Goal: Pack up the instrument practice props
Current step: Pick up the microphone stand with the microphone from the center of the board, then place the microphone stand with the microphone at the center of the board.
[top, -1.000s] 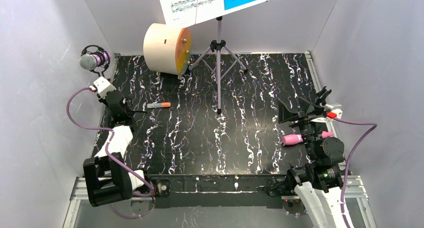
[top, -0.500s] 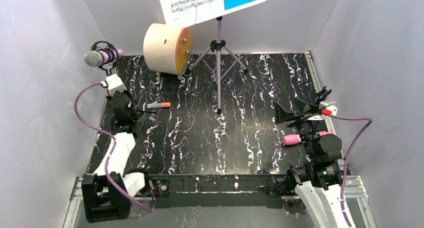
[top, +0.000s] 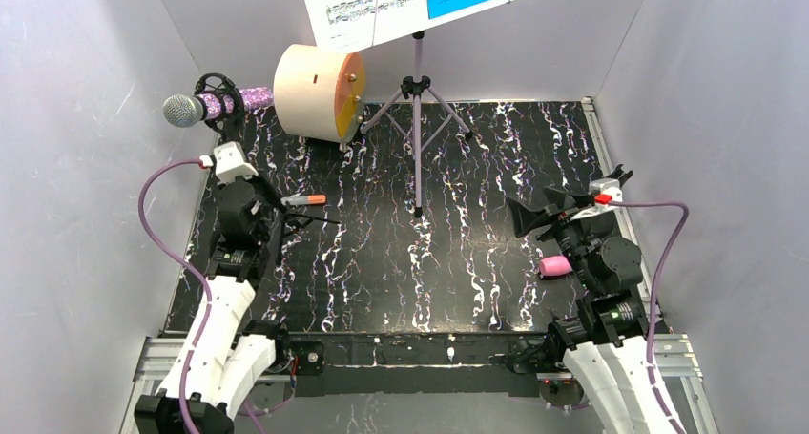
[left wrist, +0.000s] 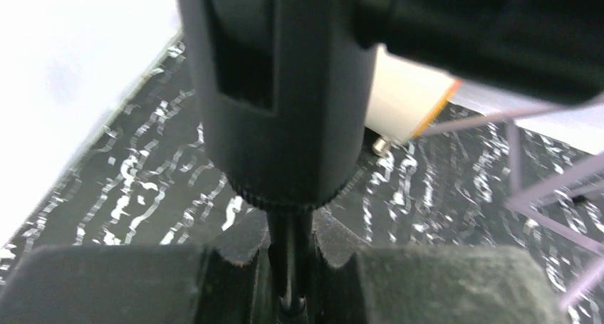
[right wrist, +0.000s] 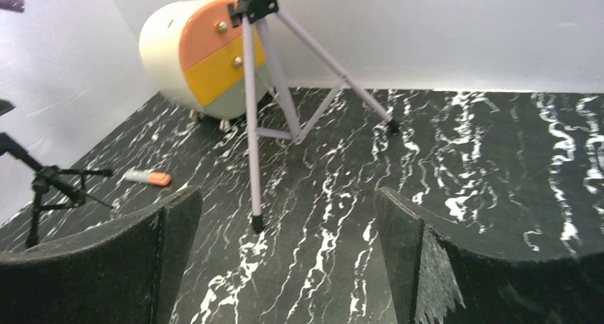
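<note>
Swung level, glittery purple microphone [top: 205,107] rides its black tripod [right wrist: 44,183]; left gripper [left wrist: 288,267] pinches the stem to carry both; right gripper [right wrist: 285,224] is spread.

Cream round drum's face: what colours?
Cream drum's face: orange, yellow, grey-green bands; best: right wrist view.

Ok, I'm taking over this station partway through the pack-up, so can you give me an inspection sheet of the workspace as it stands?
Surface: black white-veined table, no spills seen.
Job's things: glittery purple microphone on its black tripod, at far left; pink microphone lying by the right arm; lilac music rack standing at the back with sheet-music pages.
Clutter: cream drum, orange marker.
Grippers: left gripper shut on the tripod's stem; right gripper open, empty.
Cables: purple cables loop from both wrists, no snag seen.
Surroundings: pale walls on three sides.
</note>
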Robot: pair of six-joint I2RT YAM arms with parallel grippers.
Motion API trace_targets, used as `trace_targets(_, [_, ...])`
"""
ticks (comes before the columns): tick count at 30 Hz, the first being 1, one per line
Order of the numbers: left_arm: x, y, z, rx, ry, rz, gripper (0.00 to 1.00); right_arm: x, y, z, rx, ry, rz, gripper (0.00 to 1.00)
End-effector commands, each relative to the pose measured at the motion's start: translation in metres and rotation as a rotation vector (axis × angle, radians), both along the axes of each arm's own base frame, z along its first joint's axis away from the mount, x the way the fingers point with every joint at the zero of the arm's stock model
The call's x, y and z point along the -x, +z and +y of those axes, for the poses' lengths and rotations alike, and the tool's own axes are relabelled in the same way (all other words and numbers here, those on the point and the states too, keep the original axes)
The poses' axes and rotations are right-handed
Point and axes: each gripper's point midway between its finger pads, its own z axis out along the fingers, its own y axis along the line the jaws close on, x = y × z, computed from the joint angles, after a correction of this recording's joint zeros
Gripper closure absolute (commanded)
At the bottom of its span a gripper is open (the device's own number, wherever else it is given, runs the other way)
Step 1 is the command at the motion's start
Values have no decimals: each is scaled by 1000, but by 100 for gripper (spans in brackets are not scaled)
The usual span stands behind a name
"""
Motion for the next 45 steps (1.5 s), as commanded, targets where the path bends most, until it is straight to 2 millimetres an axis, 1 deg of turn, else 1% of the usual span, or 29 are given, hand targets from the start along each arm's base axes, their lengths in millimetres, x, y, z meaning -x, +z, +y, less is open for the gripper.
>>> trace_targets(1, [9,29,-42,161,-151,-94,100,9,16,28,-22,166,-4,1])
trace_targets(4, [13,26,-68,174,-215,-84,100,7,5,47,-49,269,66,1])
trace_targets(7, [16,20,-95,156,-257,-65,100,8,1,63,-81,361,99,1])
trace_targets(10, [21,15,-121,132,-281,-80,100,6,-3,73,-110,414,133,5])
trace_targets(12, [28,8,-144,120,-319,-88,100,7,-3,78,-128,438,152,7])
trace_targets(17, [41,-3,-181,32,-309,-92,100,11,-11,95,-139,486,199,8])
trace_targets(19, [47,-4,-191,40,-302,-117,100,14,-15,104,-141,508,212,9])
trace_targets(22, [51,-8,-206,53,-303,-131,100,17,-20,120,-144,537,226,9])
trace_targets(25, [53,-15,-219,54,-278,-128,100,24,-28,144,-126,579,238,9])
trace_targets(28, [52,-19,-230,104,-251,-131,100,31,-40,171,-96,615,260,9])
trace_targets(30, [50,-21,-233,130,-222,-129,100,35,-48,187,-78,638,281,10])
trace_targets(32, [48,-23,-234,132,-196,-126,100,35,-56,197,-69,645,308,11])
trace_targets(35, [49,-26,-234,122,-151,-121,100,33,-69,206,-74,646,348,14])
trace_targets(41, [54,-42,-249,78,-174,-92,100,32,-91,214,-117,641,396,20])
trace_targets(45, [57,-51,-254,32,-143,-79,100,29,-103,214,-137,622,415,22])
